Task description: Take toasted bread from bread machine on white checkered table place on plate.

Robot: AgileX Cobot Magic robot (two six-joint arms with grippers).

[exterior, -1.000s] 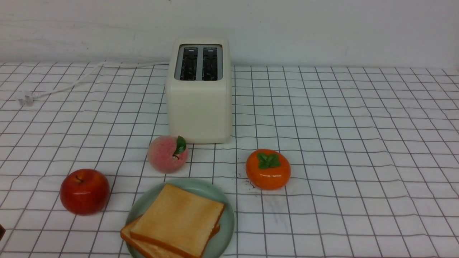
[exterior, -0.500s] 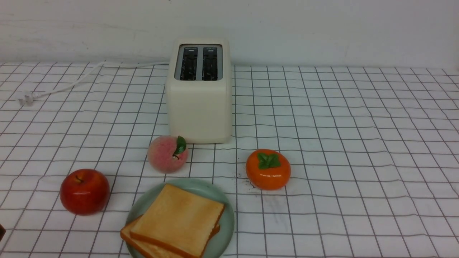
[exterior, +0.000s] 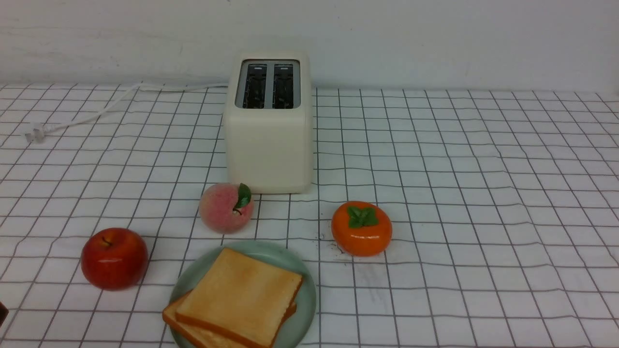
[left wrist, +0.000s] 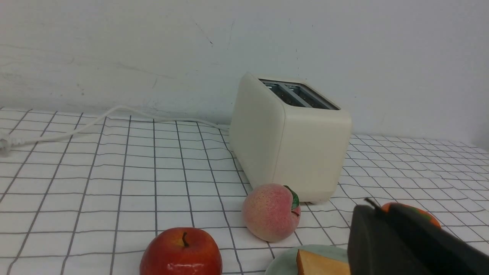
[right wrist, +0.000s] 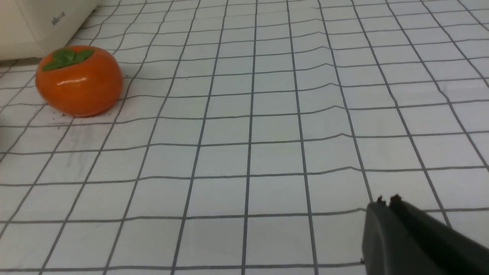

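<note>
Two toast slices [exterior: 239,295] stacked askew on green plate [exterior: 305,299], bottom center-left of front view. Cream two-slot toaster [exterior: 269,150], upper center, slots without bread, on checkered table [exterior: 464,217]. White cord [exterior: 113,104] with plug [exterior: 35,133], upper left. Peach [exterior: 225,209] between toaster and plate; red apple [exterior: 114,259] lower left; persimmon [exterior: 361,229] right of center. Left gripper [left wrist: 367,202], lower right of its wrist view: fingertips close together, can't tell if fully closed. Right gripper [right wrist: 387,200], lower right of its wrist view: clenched, nothing held.
</note>
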